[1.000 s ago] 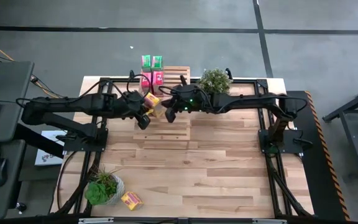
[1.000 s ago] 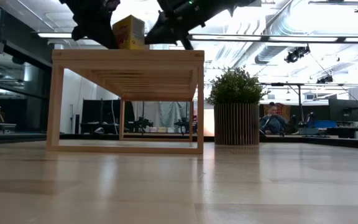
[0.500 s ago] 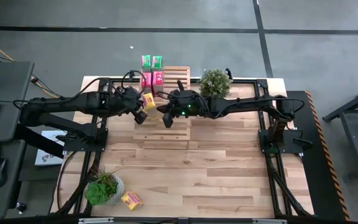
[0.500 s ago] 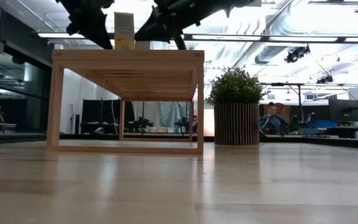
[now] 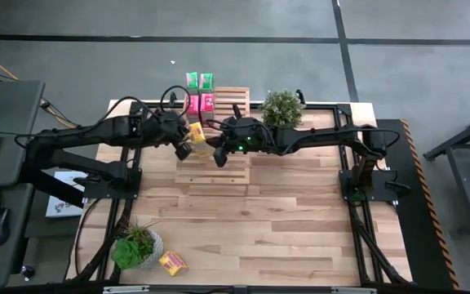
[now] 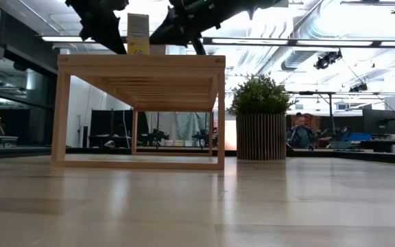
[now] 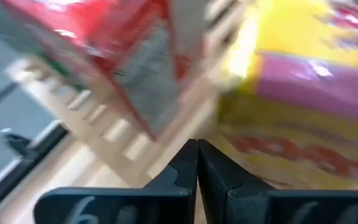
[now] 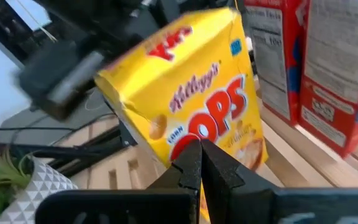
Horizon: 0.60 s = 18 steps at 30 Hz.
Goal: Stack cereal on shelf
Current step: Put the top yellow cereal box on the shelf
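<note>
A yellow cereal box (image 5: 196,132) stands upright on its bottom end on the slatted top of the light-wood shelf (image 5: 219,167), at the shelf's left side. Two red-pink boxes (image 5: 200,103) and two green boxes (image 5: 199,80) stand farther back. My left gripper (image 5: 184,150) is shut at the yellow box's left. My right gripper (image 5: 219,157) is shut at the box's right. In the low view the yellow box (image 6: 137,34) rises between the two dark grippers. Another yellow box (image 5: 172,261) lies on the table near the front left. My left gripper's shut fingertips (image 7: 196,149) come slanting down toward the foot of the yellow box (image 7: 272,143); I cannot tell whether they touch it. My right gripper's shut fingertips (image 8: 197,149) lie against the lower part of the box's printed front face (image 8: 229,134), coming nearly level from the table's right. The box stands upright on the slats.
A potted plant (image 5: 281,106) stands on the table just right of the shelf's far end. A second plant in a pale pot (image 5: 135,247) sits near the front left corner. Bare plank tabletop (image 5: 284,220) stretches in front of the shelf.
The yellow box has turned about on the shelf top and now shows a narrower side to the low view. It has also shifted a little toward the far left. My left gripper has gone slightly toward the far edge and rolled.
</note>
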### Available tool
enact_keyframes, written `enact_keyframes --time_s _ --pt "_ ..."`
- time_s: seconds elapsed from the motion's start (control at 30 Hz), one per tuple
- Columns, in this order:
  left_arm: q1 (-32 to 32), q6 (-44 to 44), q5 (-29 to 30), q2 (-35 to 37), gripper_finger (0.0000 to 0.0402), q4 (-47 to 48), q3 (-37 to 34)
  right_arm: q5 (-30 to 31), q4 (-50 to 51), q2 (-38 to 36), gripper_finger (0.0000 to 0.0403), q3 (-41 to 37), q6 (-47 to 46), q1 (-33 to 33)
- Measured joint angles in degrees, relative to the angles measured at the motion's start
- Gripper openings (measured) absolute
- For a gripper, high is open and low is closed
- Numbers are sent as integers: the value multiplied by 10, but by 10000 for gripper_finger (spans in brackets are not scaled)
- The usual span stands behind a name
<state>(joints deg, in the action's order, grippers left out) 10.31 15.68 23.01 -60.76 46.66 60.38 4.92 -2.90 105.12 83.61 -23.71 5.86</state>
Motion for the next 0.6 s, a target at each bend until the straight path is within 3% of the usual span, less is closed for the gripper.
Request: enact_keyframes --time_s 0.1,0.43,0.6 --pt "2 -4 -45 12 0 0 0 -1 18 0 0 0 -8 4" --pt "2 -14 -116 28 0 -4 0 10 94 0 0 0 -2 6" --pt "2 3 -177 26 0 -70 -56 6 105 0 0 0 7 6"
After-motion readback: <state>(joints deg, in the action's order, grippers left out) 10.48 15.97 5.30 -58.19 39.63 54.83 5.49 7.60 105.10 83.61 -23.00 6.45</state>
